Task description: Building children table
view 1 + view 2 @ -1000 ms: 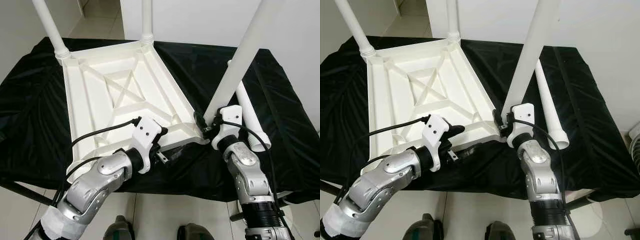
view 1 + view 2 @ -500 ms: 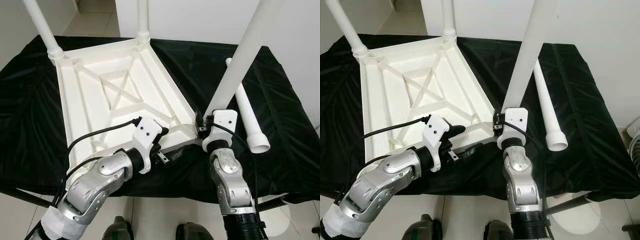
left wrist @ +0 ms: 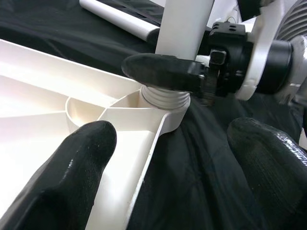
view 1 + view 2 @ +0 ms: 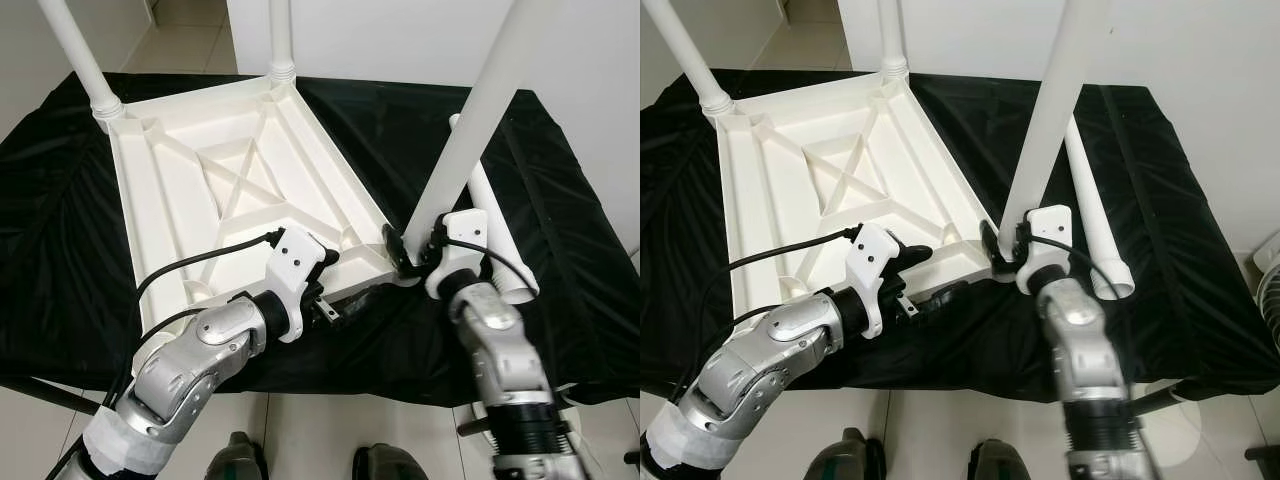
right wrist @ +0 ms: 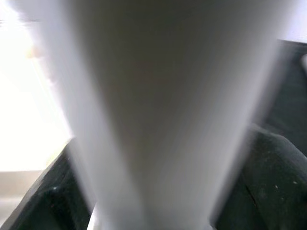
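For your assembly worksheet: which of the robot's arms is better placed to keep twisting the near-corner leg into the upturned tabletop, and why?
Right. The right gripper is already open around the leg at its base, while the left gripper straddles the tabletop edge.

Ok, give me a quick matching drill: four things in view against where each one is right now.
1. loose leg
2. right tool
3. left tool
4. tabletop

a. upside down on the black cloth
b. lying on the cloth, far right
c. at the tabletop's near edge
d. around the base of the near-right leg

Pairs: 1-b, 2-d, 3-c, 4-a
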